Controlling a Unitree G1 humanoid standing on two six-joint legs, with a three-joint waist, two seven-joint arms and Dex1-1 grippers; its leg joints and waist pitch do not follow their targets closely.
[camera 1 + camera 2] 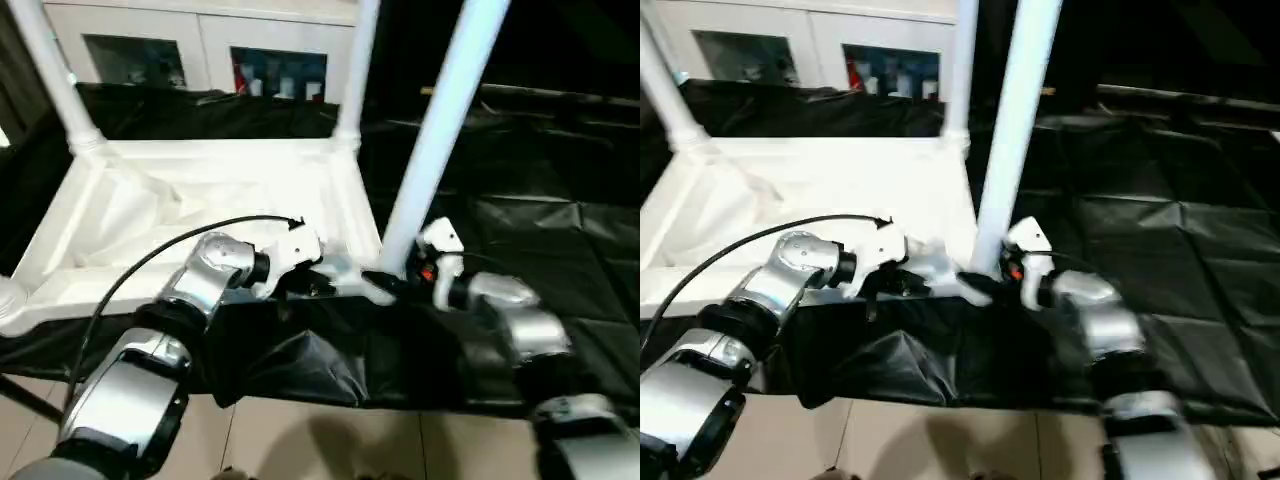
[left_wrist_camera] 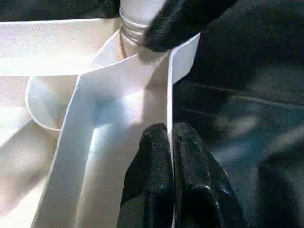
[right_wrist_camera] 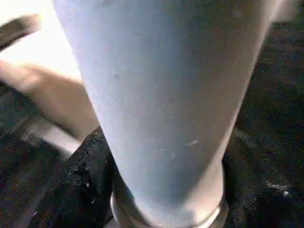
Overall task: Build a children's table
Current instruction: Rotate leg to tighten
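Where the head views look down, the upturned tabletop [image 1: 200,200] lies on the black-draped surface [image 1: 530,230], two legs [image 1: 52,75] standing in its far corners. At its near right corner a third leg [image 1: 440,120] rises, the right hand [image 1: 405,280] at its base and the left hand [image 1: 340,275] just beside on the rim.

From the left wrist, the left hand's fingers [image 2: 149,175] pinch the tabletop's thin side wall, closed on it.

From the right wrist, black fingers [image 3: 80,190] clasp the leg's foot.
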